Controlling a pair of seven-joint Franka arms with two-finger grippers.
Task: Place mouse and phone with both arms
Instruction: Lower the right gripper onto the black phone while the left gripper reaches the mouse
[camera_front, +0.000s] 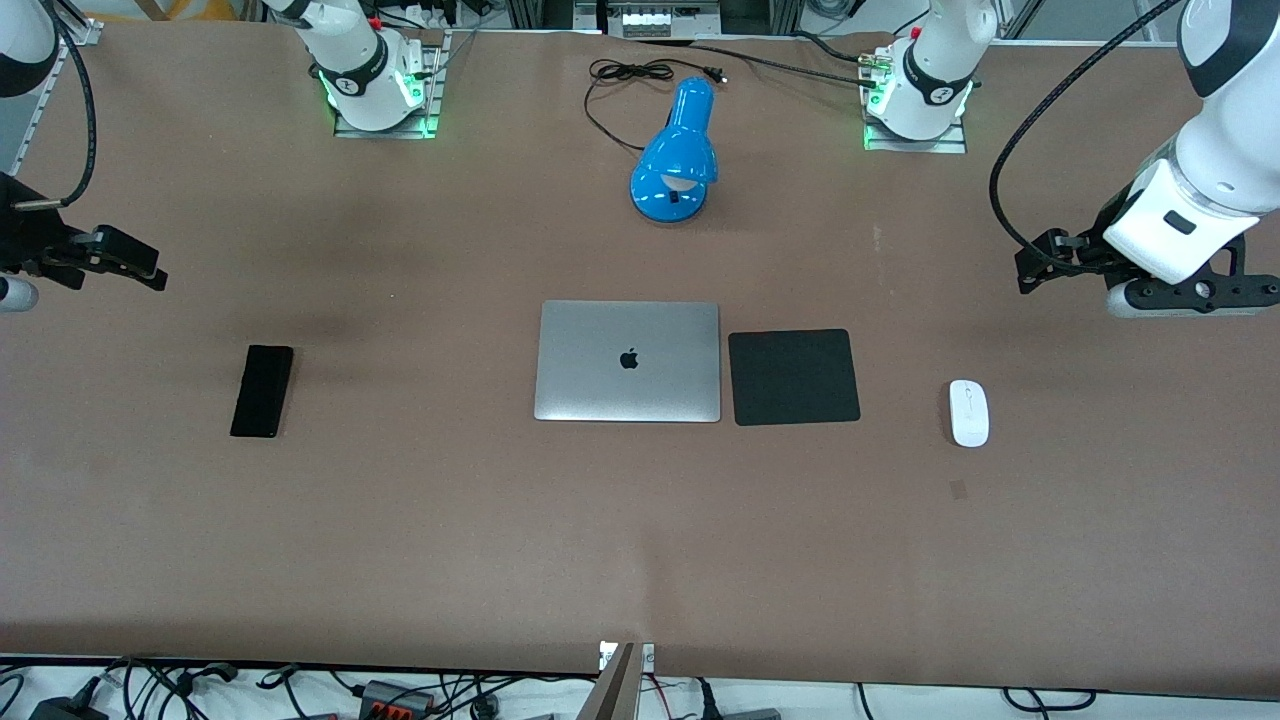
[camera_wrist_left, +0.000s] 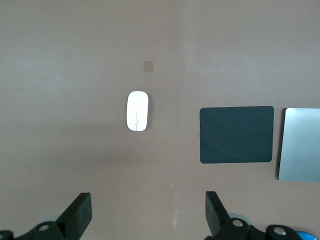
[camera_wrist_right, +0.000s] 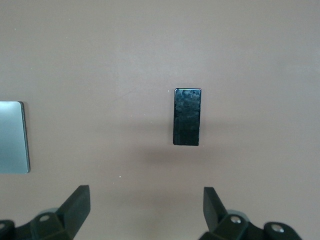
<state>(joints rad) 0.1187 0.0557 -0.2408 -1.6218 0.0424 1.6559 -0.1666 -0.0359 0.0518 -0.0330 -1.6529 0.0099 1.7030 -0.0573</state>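
White and flat, your mouse (camera_front: 969, 412) (camera_wrist_left: 137, 111) lies on the brown surface (camera_front: 400, 520) toward the left arm's end, near the black mousepad (camera_front: 794, 377) (camera_wrist_left: 237, 134) that sits just beside the closed laptop (camera_front: 628, 361). Your phone (camera_front: 262, 390) (camera_wrist_right: 187, 116) lies well apart, toward the right arm's end. Your left gripper (camera_front: 1035, 268) (camera_wrist_left: 148, 215) hangs over bare surface with jaws released; your right gripper (camera_front: 130, 262) (camera_wrist_right: 147, 212) does likewise. A blue lamp (camera_front: 676, 152) stands farther from the front camera than the laptop.

One mouse (camera_front: 969, 412), one phone (camera_front: 262, 390), one laptop (camera_front: 628, 361), one mousepad (camera_front: 794, 377), one lamp (camera_front: 677, 152), two arms (camera_front: 1205, 150).
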